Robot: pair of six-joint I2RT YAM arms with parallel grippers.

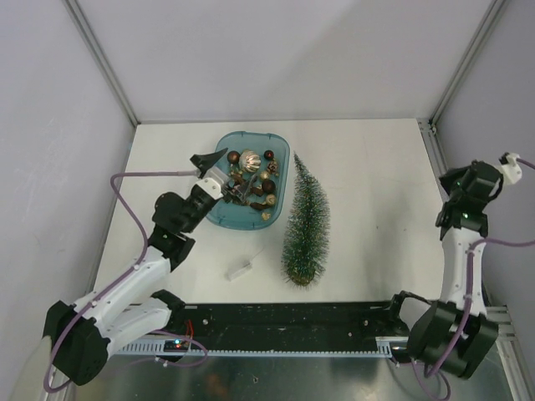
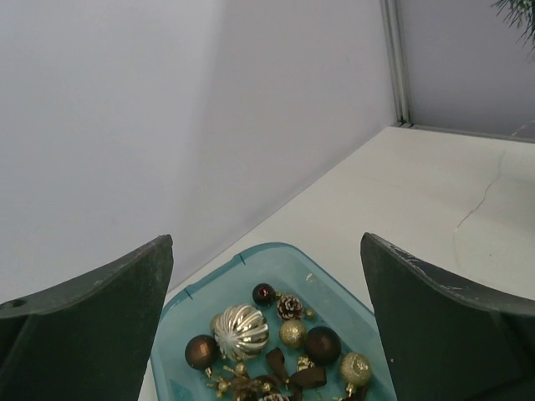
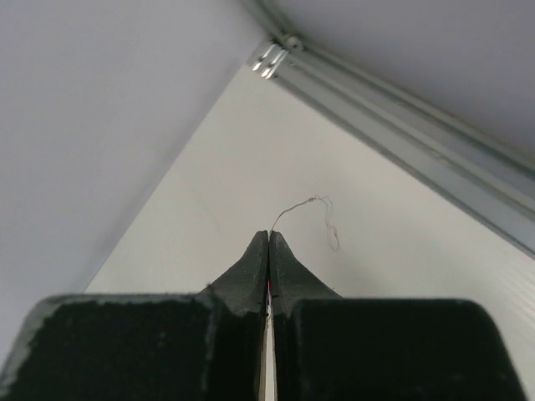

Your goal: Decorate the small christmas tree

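left tool wide over teal tray | tray: gold, brown baubles, pinecone | right tool closed

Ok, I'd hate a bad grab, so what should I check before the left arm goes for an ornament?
1. The left gripper is open: ok.
2. It hangs above the teal tray: ok.
3. The ornaments lie in the tray, with the silver ribbed ball uncovered: ok.
4. The small christmas tree is apart from the tray: ok.
5. The tree stands steady: cannot tell.
6. The right gripper is shut and far off to the right: ok.
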